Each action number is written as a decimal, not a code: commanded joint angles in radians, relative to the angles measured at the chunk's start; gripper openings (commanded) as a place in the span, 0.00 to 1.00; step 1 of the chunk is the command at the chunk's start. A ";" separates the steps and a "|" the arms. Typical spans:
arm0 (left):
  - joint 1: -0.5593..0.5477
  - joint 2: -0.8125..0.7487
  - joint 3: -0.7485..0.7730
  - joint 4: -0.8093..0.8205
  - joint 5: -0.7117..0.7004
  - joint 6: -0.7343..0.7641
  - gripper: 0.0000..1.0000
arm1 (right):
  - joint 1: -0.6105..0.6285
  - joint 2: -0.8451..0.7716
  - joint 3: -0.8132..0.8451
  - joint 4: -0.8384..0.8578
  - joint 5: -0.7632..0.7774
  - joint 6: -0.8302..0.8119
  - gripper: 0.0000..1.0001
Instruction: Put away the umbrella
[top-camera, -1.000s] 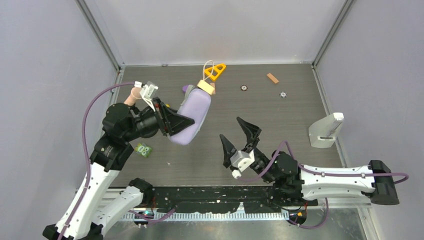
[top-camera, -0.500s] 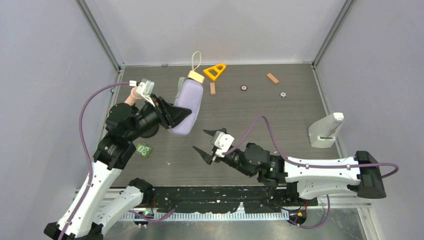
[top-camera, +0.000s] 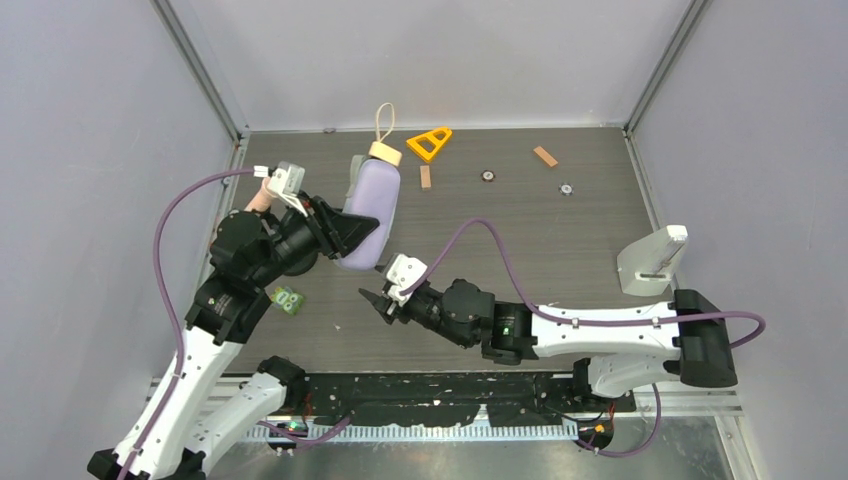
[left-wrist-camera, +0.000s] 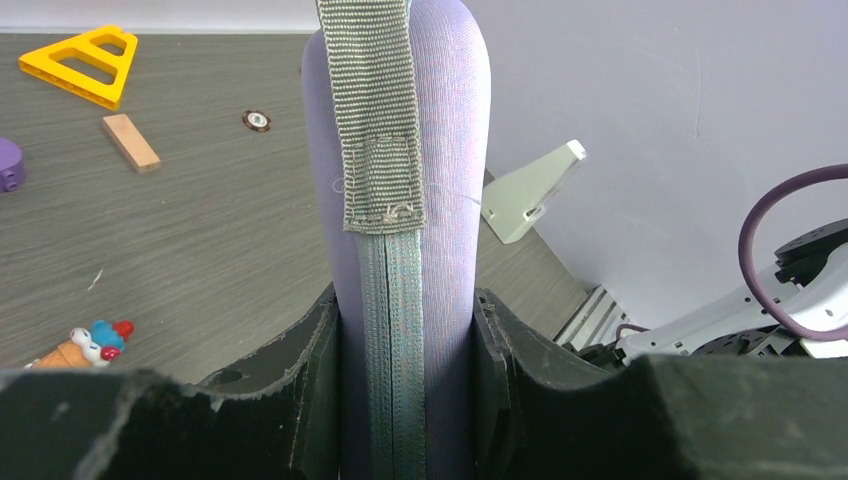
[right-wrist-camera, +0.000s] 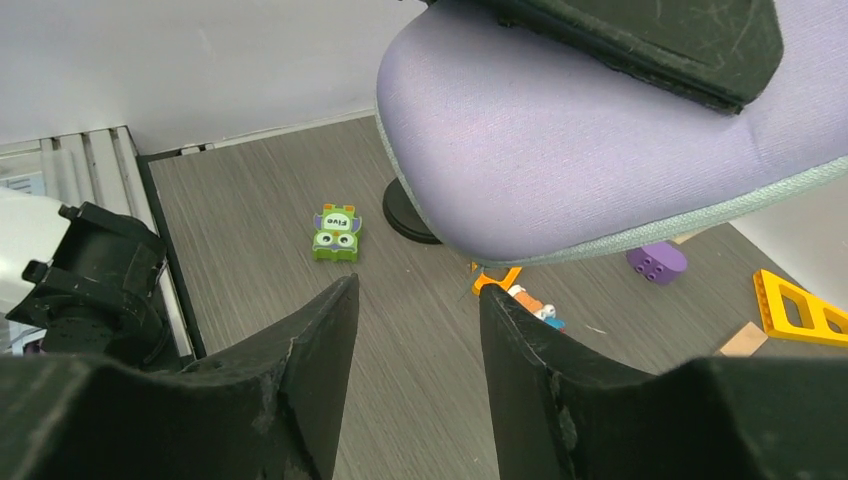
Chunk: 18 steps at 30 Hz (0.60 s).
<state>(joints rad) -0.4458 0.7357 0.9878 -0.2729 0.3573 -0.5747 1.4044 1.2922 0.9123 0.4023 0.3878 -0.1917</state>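
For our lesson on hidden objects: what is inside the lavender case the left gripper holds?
Of the umbrella, only the tan handle and wrist loop poke from the top of the lavender case; the rest is hidden by its fabric.

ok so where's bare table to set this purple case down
Widest bare patch: mid-table, bordered by the black discs at the far side, the white stand at right and the right arm at the near side. Crowded: the far edge around the yellow triangle, and near left by the green block.

Matt fine-weave cloth case (left-wrist-camera: 450, 150), coarse woven strap (left-wrist-camera: 375, 100), matt wood-grain table (left-wrist-camera: 200, 230), rough black left hand (left-wrist-camera: 405, 330) pads (left-wrist-camera: 315, 380).
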 joint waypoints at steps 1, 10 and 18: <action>-0.008 -0.033 0.007 0.133 -0.014 0.001 0.00 | -0.005 0.018 0.059 0.023 0.040 0.006 0.51; -0.013 -0.052 -0.014 0.133 -0.015 -0.015 0.00 | -0.030 0.040 0.063 0.058 0.047 -0.058 0.40; -0.016 -0.064 -0.026 0.132 -0.016 -0.019 0.00 | -0.034 0.069 0.108 0.040 0.062 -0.111 0.25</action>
<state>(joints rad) -0.4572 0.6998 0.9562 -0.2729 0.3508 -0.5842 1.3716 1.3537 0.9558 0.3950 0.4259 -0.2649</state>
